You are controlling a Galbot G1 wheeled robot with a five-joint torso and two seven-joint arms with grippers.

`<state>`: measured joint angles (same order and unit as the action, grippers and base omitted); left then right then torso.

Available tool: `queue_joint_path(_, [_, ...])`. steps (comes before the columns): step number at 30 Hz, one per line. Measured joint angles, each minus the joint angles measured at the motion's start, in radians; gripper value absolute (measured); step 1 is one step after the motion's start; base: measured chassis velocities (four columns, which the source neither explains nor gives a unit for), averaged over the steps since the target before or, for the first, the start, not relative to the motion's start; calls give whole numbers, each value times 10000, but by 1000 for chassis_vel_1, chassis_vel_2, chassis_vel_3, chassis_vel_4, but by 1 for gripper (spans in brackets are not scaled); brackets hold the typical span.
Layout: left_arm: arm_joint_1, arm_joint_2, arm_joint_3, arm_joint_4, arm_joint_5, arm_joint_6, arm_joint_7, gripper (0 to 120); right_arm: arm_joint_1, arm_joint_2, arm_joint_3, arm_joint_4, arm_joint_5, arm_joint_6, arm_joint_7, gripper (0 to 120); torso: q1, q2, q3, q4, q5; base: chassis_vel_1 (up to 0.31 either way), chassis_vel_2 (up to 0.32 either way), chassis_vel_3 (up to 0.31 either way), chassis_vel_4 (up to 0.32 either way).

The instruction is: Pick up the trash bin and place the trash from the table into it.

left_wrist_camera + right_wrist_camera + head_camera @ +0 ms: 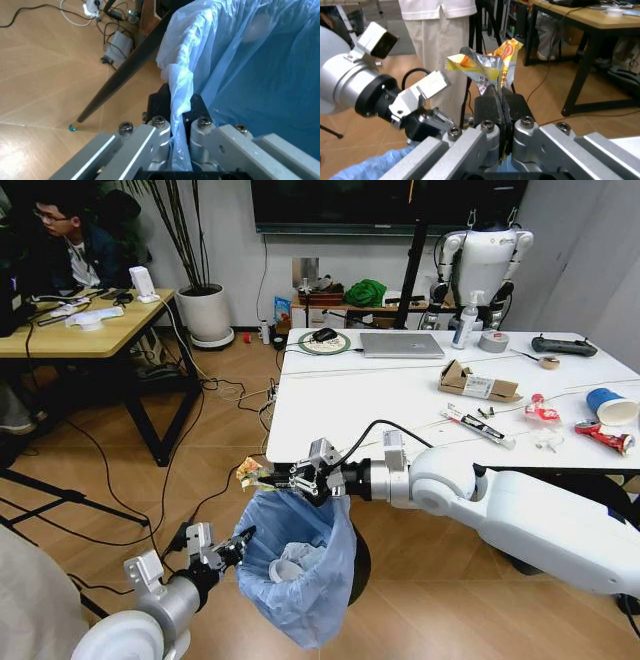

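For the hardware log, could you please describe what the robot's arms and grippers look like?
Both arms are smooth glossy white shells ending in silver metal wrist sections. The right gripper and left gripper have silver-grey metal frames with bolts and black fingers. A black cable loops over the right arm's wrist. A small boxy white-and-black module sits on each wrist.

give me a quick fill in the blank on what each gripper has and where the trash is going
1. The right gripper is shut on a yellow ____.
2. The left gripper grips the rim of the trash bin's light-blue ____.
3. The snack wrapper is held above the bin's ____.
4. A blue paper cup lies on the ____.

Missing words: snack wrapper; bag; opening; table
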<state>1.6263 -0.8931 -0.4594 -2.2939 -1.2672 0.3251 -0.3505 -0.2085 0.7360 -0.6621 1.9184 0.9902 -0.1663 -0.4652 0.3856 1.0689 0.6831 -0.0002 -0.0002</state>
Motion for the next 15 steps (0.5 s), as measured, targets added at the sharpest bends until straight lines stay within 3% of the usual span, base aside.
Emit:
queue_joint_path(5, [-75, 103, 23, -5, -118, 0, -44, 0, -164, -195, 204, -57, -239, 0, -343, 7, 0, 0, 0, -1, 1, 0, 0, 0, 0])
queue_joint_path(15, [135, 17, -74, -161, -112, 10, -101, 0, -734, -683, 882, 10, -561, 20, -755, 47, 0, 0, 0, 0, 2, 0, 0, 0, 0])
